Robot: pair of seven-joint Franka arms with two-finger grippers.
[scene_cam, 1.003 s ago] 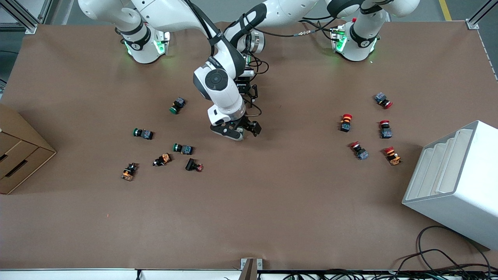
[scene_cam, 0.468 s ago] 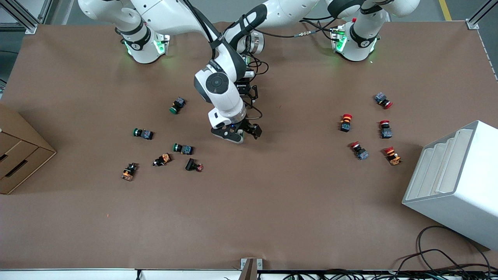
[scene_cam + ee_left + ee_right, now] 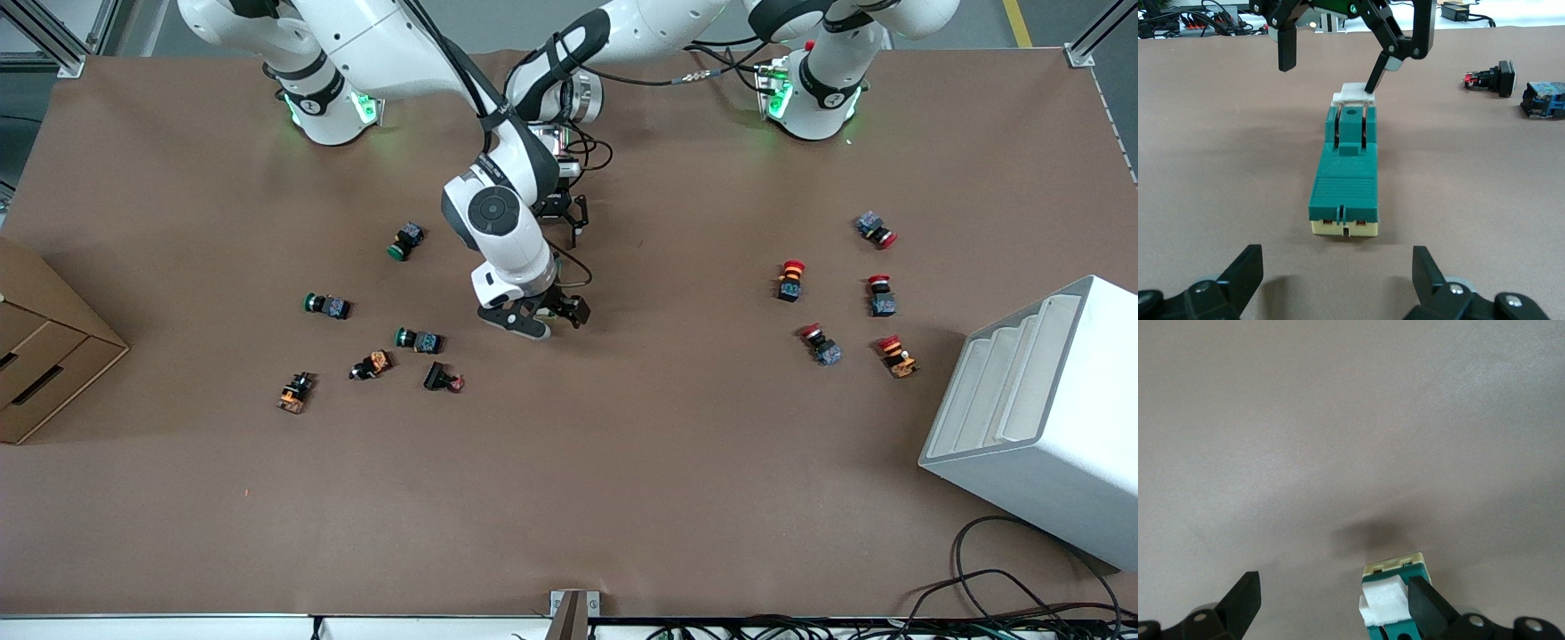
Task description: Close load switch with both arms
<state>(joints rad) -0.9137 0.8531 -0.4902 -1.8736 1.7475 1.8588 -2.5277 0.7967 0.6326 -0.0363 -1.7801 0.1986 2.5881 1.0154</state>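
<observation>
The load switch (image 3: 1345, 180) is a dark green block with a cream end and a white handle (image 3: 1353, 95), lying on the brown table. It also shows in the right wrist view (image 3: 1395, 603). In the front view the right arm's wrist hides it. My left gripper (image 3: 1337, 275) is open, low at the switch's cream end, with nothing between its fingers; in the front view it is at mid-table (image 3: 573, 218). My right gripper (image 3: 1335, 603) is open over the handle end (image 3: 547, 316). One of its fingertips (image 3: 1425, 603) is against the white handle.
Green-capped push buttons (image 3: 404, 242) (image 3: 327, 306) (image 3: 418, 340) and orange ones (image 3: 372, 364) lie toward the right arm's end. Red-capped buttons (image 3: 789, 280) (image 3: 882, 296) lie toward the left arm's end. A cardboard box (image 3: 44, 347) and a white rack (image 3: 1040, 418) stand at the table's ends.
My right gripper has come down a little toward the switch. My left gripper has hardly moved. Both stay open.
</observation>
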